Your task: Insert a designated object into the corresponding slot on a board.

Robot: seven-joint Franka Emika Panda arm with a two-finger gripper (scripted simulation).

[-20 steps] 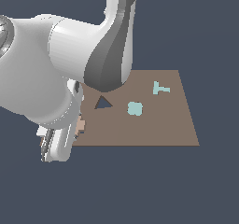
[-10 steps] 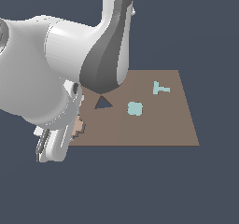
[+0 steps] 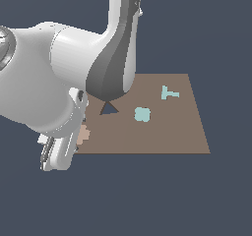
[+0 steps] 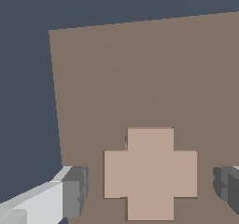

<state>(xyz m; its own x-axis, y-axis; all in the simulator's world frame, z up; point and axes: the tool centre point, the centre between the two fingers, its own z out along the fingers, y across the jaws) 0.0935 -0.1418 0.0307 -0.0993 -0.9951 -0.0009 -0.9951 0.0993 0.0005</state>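
The small flat peach-tan cross-shaped piece point(image 4: 150, 174) lies on the flat brown rectangular board point(image 4: 154, 73), close to one of its corners. In the wrist view it sits squarely between the two grey fingertips point(image 4: 77, 190) of the hand point(image 4: 151, 188). The hand is open: there is a clear gap on each side between pad and piece, and nothing is gripped. A thin dark line shows along part of the piece's outline, which may be the edge of the lobed cross-like slot beneath it, but the pictures cannot settle whether the piece is seated in the slot or merely resting on the board.

In the exterior view the white arm hides most of this corner; only a sliver of the piece point(image 3: 83, 134) shows beside the hand point(image 3: 59, 154). The dark triangular hole point(image 3: 109, 108), a pale teal lobed piece point(image 3: 142, 114) and a pale teal T-shaped piece point(image 3: 169, 93) lie further along the board point(image 3: 167, 132).

The risks, as a judgement:
- If the fingers close off-centre, one pad meets the piece first and pushes or rotates it.
- A thin flat piece offers little edge to grip, so it may slip or tilt when lifted.
- Any twist would leave the lobes misaligned with the slot, so it would catch on the rim.
- Being near the board's corner, a nudge could slide it off.
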